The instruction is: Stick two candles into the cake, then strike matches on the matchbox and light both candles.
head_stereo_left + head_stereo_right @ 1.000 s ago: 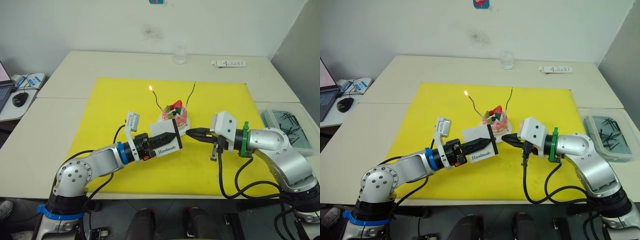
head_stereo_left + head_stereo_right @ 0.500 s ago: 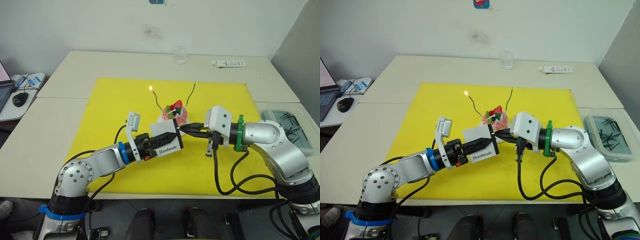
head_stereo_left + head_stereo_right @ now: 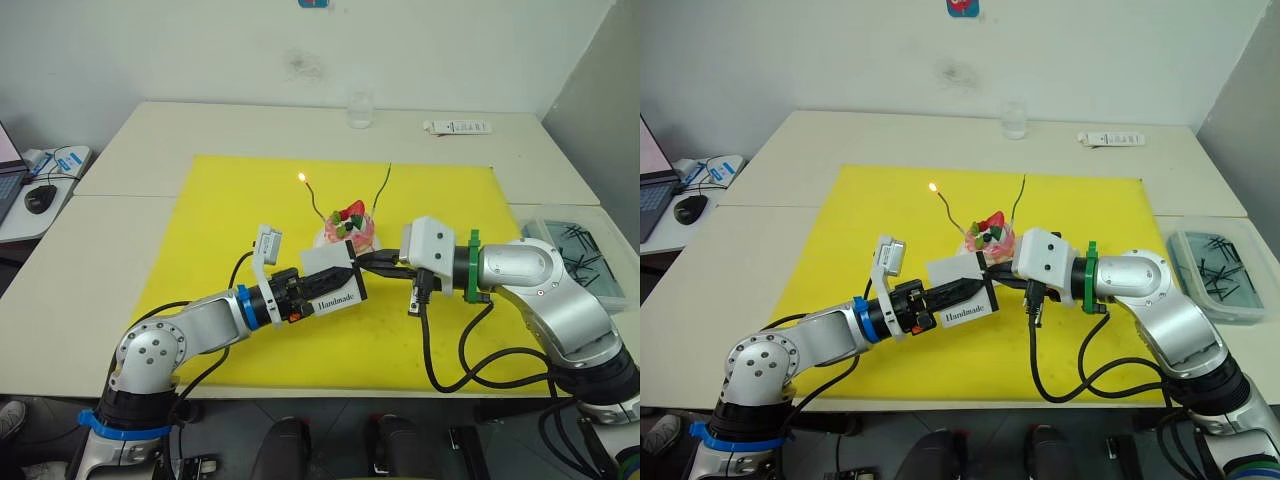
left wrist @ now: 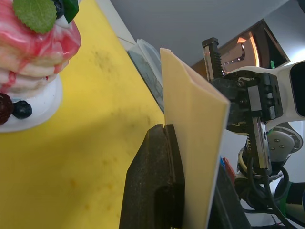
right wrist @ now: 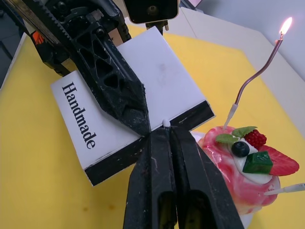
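The pink-and-white cake [image 3: 348,229] stands on its white plate on the yellow mat [image 3: 210,240]. Two thin wavy candles are stuck in it: the left candle [image 3: 312,200] burns with a small flame, the right candle [image 3: 383,188] is unlit. My left gripper [image 3: 340,274] is shut on the white matchbox [image 5: 157,81], holding it just in front of the cake. My right gripper [image 5: 164,131] is shut on a match, whose pale tip [image 5: 165,123] rests against the box's black strip [image 5: 190,117].
A clear container [image 3: 575,250] of dark matches sits at the table's right edge. A glass [image 3: 360,110] and a white flat object [image 3: 457,127] lie at the far side. A mouse [image 3: 40,198] rests on the side table at left.
My right gripper has moved left, from beside the cake up to the matchbox, so its tips now meet the black strip. The left arm and matchbox have barely moved.
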{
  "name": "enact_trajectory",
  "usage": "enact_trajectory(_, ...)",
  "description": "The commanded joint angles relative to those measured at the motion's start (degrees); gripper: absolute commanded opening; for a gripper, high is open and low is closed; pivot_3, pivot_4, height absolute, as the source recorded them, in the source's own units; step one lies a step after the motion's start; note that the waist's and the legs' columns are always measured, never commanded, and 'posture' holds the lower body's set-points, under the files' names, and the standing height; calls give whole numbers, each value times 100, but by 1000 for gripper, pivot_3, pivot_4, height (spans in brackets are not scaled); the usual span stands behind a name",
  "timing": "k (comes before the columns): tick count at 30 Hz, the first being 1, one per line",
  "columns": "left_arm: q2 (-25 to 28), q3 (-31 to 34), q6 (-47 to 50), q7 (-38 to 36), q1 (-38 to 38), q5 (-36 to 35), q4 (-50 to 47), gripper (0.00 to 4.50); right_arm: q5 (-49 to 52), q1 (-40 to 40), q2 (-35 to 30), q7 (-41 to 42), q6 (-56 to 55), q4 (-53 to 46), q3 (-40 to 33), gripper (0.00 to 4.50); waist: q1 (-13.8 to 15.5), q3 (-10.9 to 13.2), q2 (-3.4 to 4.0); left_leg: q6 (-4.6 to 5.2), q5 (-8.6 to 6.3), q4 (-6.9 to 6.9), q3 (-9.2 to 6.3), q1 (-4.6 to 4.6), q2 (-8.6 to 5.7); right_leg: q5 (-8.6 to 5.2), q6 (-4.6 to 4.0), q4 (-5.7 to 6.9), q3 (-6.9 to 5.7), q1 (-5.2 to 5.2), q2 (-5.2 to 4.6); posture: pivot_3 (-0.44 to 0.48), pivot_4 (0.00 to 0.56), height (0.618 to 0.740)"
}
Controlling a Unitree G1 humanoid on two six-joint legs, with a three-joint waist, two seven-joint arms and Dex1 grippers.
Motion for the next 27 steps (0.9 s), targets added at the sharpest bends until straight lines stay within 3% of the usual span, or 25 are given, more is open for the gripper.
enact_trajectory(1, -23, 180, -57, -108, -103, -120, -187, 0, -151, 10, -118, 44, 7, -73, 27, 54, 0, 0, 0, 0, 0, 0, 0, 0, 0, 0, 0, 0, 0, 0, 0, 0, 150, 740)
enact_trajectory(16, 47, 434, -24, -179, -253, -360, 3, 0, -227, 363, -554, 342, -64, -206, 90, 54, 4, 0, 0, 0, 0, 0, -2, 0, 0, 0, -1, 1, -2, 0, -2, 0, 150, 740)
enact_trajectory(27, 86, 381, 17, -252, -225, -58, 11, 0, -142, 307, -562, 332, -170, -153, -241, 54, 2, 0, 0, 0, 0, 1, 0, 0, -1, 0, 0, -1, 0, 0, 0, 0, 150, 740)
